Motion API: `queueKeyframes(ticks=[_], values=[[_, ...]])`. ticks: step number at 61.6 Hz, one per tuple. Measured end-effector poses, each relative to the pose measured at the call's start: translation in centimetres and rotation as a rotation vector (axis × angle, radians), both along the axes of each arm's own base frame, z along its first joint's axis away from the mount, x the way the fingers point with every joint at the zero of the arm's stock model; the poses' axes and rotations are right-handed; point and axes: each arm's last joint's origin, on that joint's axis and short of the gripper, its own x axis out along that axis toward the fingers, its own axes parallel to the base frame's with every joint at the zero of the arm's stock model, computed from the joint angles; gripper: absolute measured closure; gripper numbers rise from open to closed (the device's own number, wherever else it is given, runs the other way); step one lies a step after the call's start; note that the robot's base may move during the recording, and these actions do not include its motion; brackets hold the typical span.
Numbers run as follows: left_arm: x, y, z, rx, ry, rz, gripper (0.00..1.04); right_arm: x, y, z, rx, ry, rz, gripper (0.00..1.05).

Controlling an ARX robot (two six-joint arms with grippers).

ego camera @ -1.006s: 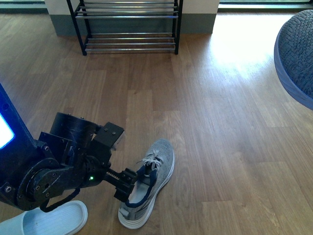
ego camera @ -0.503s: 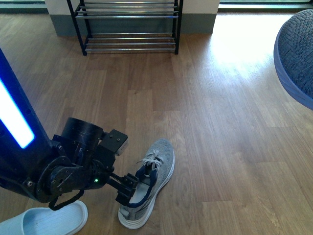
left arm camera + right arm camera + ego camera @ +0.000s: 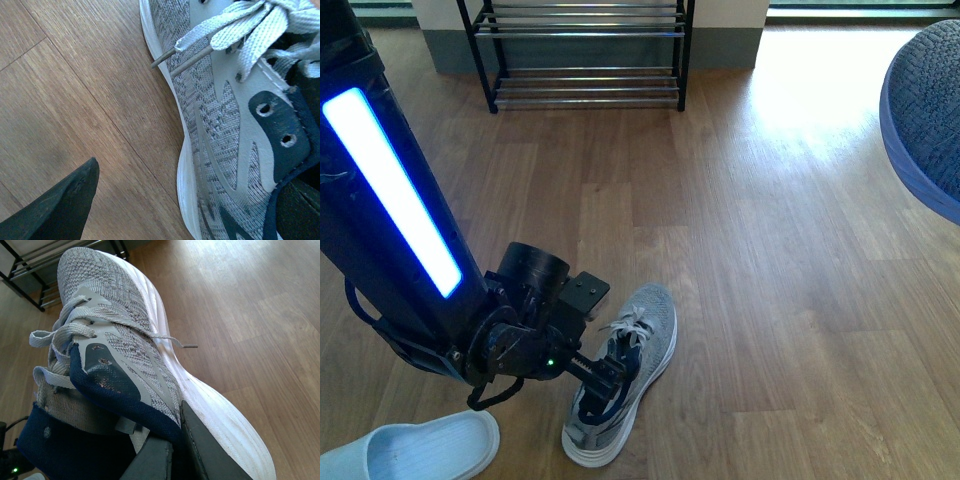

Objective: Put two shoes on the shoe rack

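Front: left hand (image 3: 605,385) dips into the floor shoe (image 3: 642,338), near left; rack (image 3: 585,85) stands far. Left wrist: its released fingers (image 3: 57,207) straddle that shoe's side. Right wrist: right hand (image 3: 175,442) grasps the held shoe (image 3: 125,335) at the collar.

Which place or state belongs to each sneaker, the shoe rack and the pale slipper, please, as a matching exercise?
1. left-arm sneaker
2. right-arm sneaker
3. shoe rack
4. slipper

a. against the far wall
b. on the floor, open left claw at its collar
c. on the floor beside the left arm, untouched
d. gripped at the collar by the right claw

Pairs: 1-b, 2-d, 3-a, 4-c
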Motion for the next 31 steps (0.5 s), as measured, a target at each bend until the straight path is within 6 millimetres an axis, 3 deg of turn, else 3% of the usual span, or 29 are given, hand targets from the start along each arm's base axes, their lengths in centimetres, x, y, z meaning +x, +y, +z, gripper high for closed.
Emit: queueKeyframes(ticks=[26, 31], values=[[-0.4, 1.4, -0.2, 0.071, -0.065, 0.081, 1.0, 0.0, 0.0, 0.0, 0.0, 0.0, 0.0, 1.03], [-0.6, 2.1, 0.0, 0.077, -0.085, 0.12, 1.03, 0.0, 0.0, 0.0, 0.0, 0.0, 0.0, 1.03]])
